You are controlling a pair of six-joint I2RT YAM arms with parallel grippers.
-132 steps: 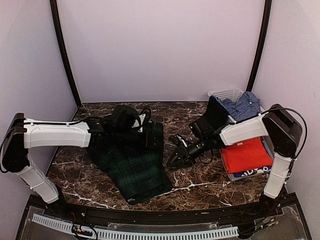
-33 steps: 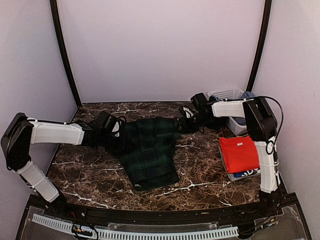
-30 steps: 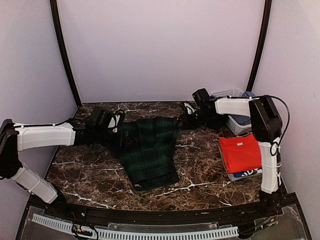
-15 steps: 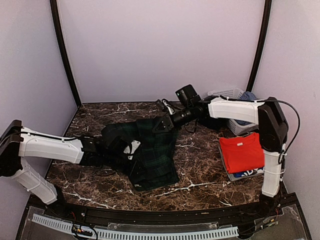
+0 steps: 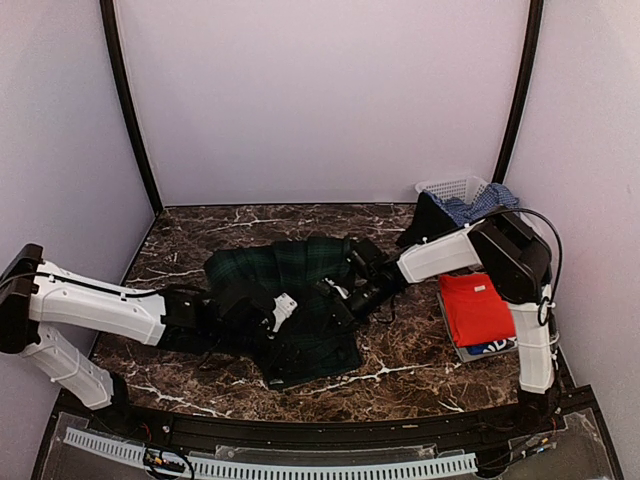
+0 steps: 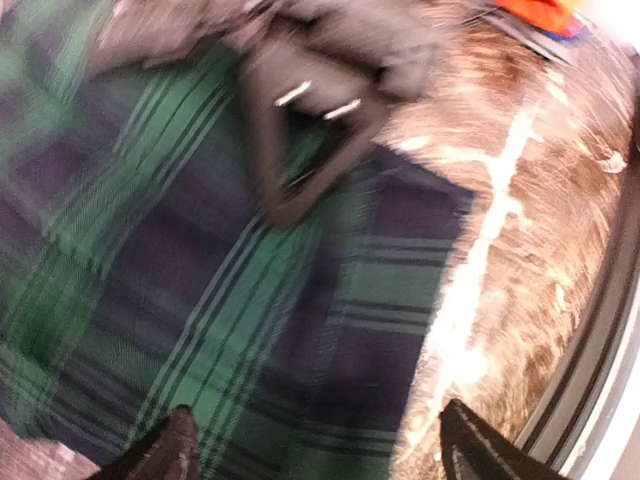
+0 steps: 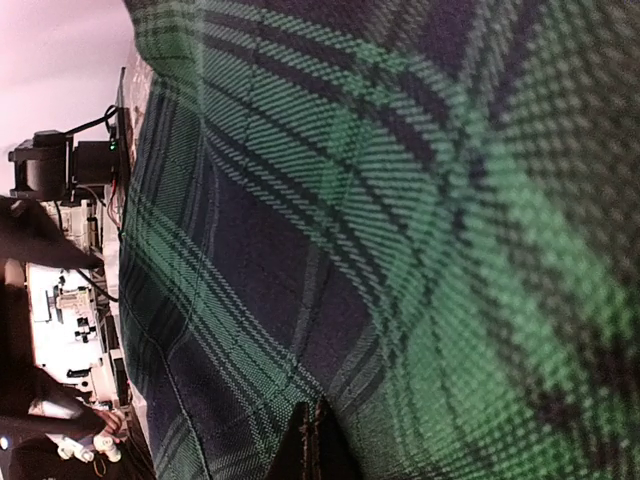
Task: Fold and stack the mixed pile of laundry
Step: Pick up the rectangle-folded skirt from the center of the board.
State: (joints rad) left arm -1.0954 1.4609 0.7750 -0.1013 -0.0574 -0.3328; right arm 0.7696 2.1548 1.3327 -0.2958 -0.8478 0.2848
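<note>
Skirt position: the dark green tartan pleated skirt (image 5: 290,275) lies mid-tabletop (image 5: 400,370), partly doubled over, between your two arms.
Left gripper: your left gripper (image 6: 318,455) hangs just over the tartan with its fingers (image 6: 175,455) spread wide and nothing between them.
Right gripper: your right gripper (image 7: 312,440) is fully closed, tips against the cloth. You cannot tell whether a pinch of fabric is caught.
Handling: judge it soft, limp and light, though the pleats add thickness. Expect it to sag and slide on the marble rather than hold a crease.
Where to grip: take the outer corners of a doubled edge, one per arm, pinching all layers so none trails.
Stack: the red-orange T-shirt (image 5: 475,308) sits folded to your right, over the royal blue T-shirt (image 5: 497,346).
Writing: only a sliver of white print on the blue shirt shows, too cut off to read. No brand is visible elsewhere.
</note>
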